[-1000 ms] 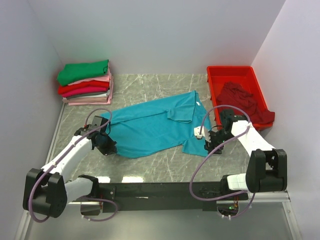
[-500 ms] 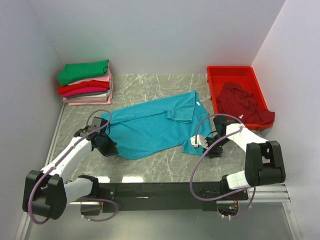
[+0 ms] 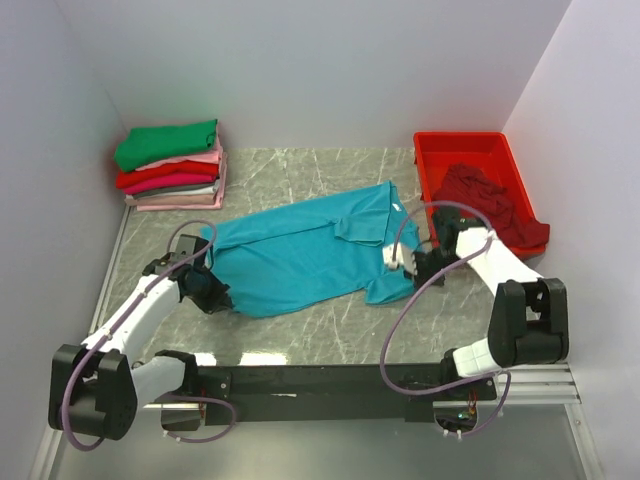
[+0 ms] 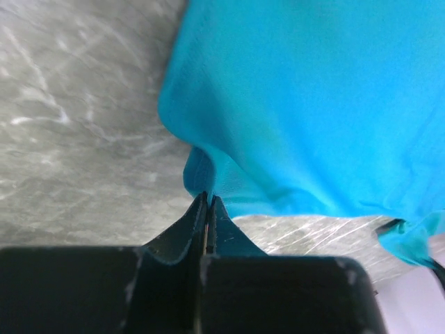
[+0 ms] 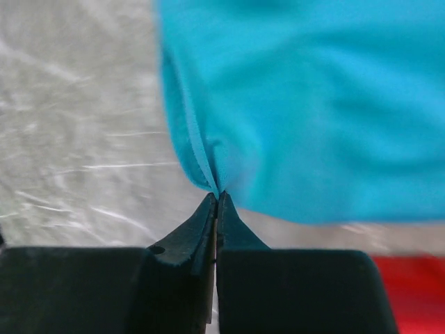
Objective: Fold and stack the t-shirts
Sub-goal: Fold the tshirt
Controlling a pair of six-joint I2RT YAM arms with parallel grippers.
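A teal-blue t-shirt (image 3: 300, 255) lies spread across the middle of the marble table. My left gripper (image 3: 212, 292) is shut on its left edge, the cloth (image 4: 292, 104) pinched at the jaw tips (image 4: 208, 198) and lifted off the table. My right gripper (image 3: 418, 268) is shut on the shirt's right edge, the hem (image 5: 306, 104) caught at the tips (image 5: 216, 197). A dark maroon t-shirt (image 3: 487, 203) lies crumpled in the red tray (image 3: 430, 150). Folded t-shirts are stacked (image 3: 172, 165) at the back left, green on top.
The red tray stands at the back right, close behind my right arm. White walls close in the table on the left, back and right. A black rail (image 3: 320, 380) runs along the near edge.
My right gripper has closed on the teal shirt's right edge and moved slightly back with it. The left gripper has kept its hold and shifted a little.
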